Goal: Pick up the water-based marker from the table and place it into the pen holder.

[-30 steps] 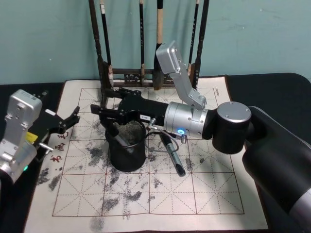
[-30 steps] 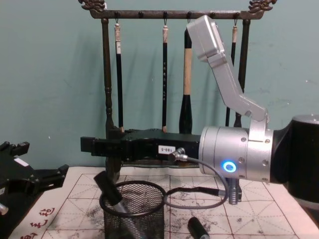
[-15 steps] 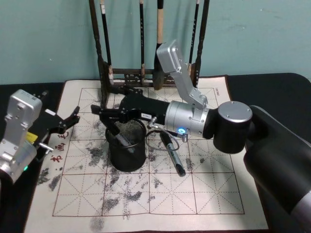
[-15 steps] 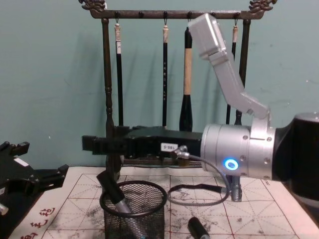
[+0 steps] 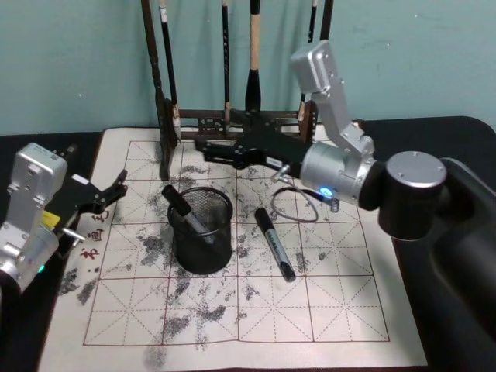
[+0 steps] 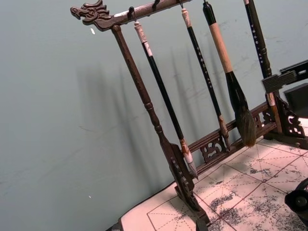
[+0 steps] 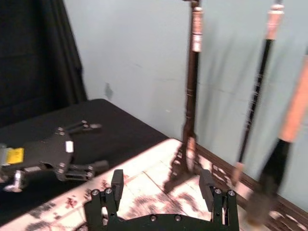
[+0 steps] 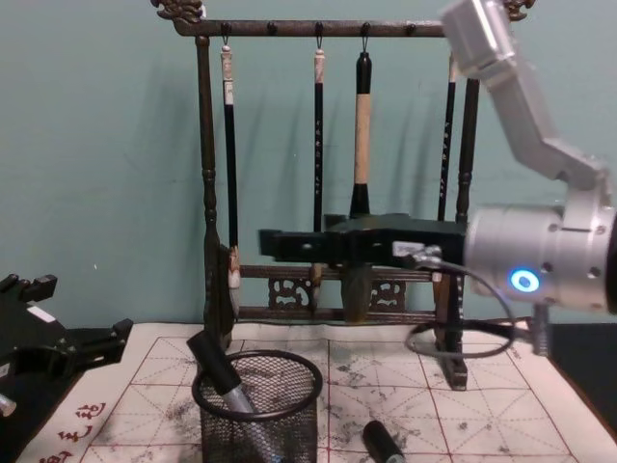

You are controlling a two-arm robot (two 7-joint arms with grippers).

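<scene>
Leaning in the holder (image 5: 203,248) is one marker (image 5: 180,204), a second marker (image 5: 274,242) is lying beside it; right gripper (image 5: 203,149) is hovering spread before the four-brush rack (image 5: 165,116), left gripper (image 5: 118,190) spread at left.

You are seeing a dark wooden brush rack (image 8: 289,28) standing against the teal wall (image 8: 96,145), with calligraphy brushes (image 8: 362,125) hanging from its top bar.

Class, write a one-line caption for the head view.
Right gripper, fingers open, hovers beyond the pen holder with a marker leaning inside; a second marker lies on the mat; left gripper parked left.
</scene>
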